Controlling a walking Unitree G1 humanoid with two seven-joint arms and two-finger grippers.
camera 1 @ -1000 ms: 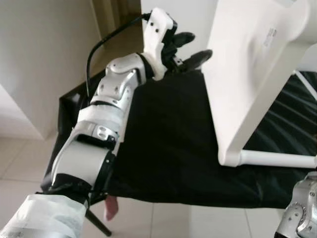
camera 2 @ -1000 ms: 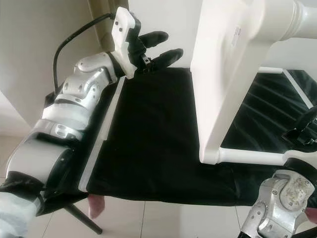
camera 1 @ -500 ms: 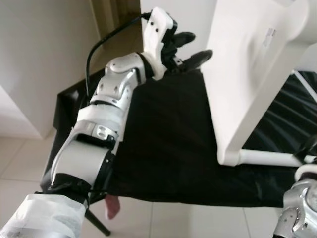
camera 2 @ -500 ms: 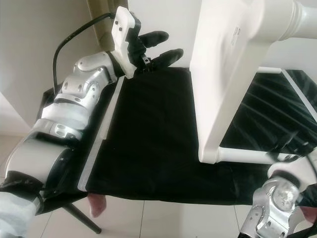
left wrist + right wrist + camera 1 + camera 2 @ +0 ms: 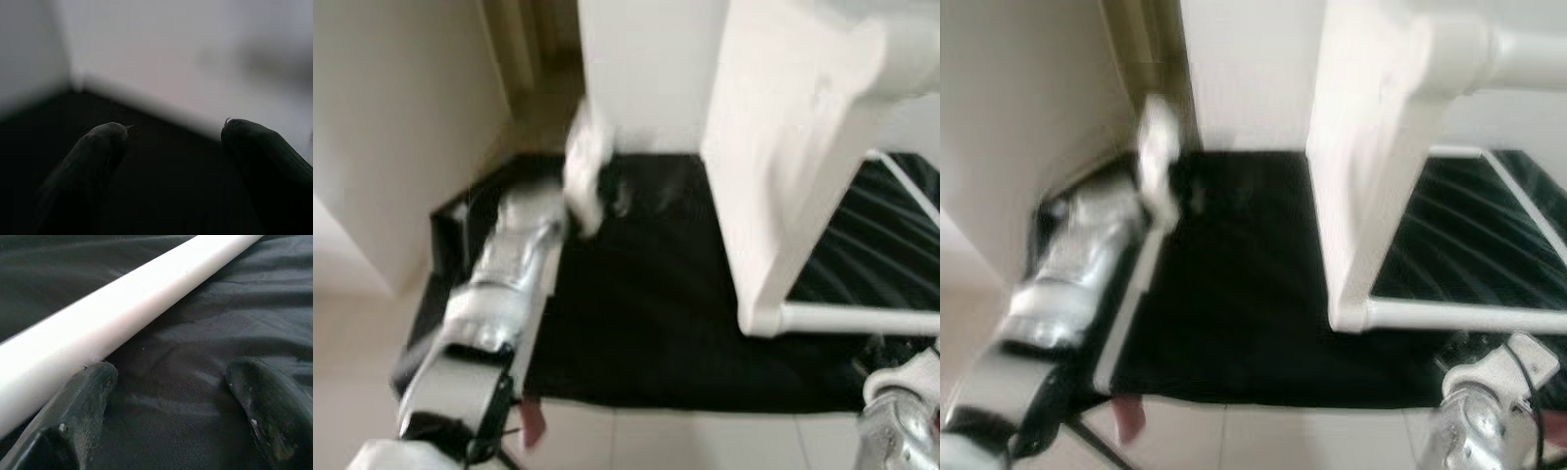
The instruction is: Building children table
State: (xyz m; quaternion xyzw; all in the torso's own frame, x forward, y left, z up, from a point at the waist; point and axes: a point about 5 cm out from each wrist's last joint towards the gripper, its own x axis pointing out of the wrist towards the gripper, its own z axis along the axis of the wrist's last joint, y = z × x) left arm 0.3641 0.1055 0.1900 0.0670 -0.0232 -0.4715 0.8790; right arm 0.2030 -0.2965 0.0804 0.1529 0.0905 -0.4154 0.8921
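In the left eye view, a white children's table (image 5: 783, 166) was seen tipped on its side on a work table covered with black cloth (image 5: 646, 323), its white panel standing upright near the right half of that surface. One round white leg (image 5: 862, 320) ran along the cloth close to the near edge, toward the near right corner. The left arm (image 5: 504, 284) was blurred, stretched along the left edge toward the far left corner. A silver joint of the right arm (image 5: 901, 411) showed below the near right corner.

In the right eye view, the same layout was seen, with a second leg (image 5: 1518, 47) projecting from the top of the upright panel. A pale wall (image 5: 1244, 69) stood behind the far edge.

In the left wrist view, the left gripper (image 5: 176, 134) was seen spread apart and holding nothing, above the dark cloth close to a white surface.

In the right wrist view, the right gripper (image 5: 168, 377) was seen spread wide with nothing grasped, low over the wrinkled black cloth. One of its fingers (image 5: 83, 406) lay just beside the white leg; contact could not be judged.
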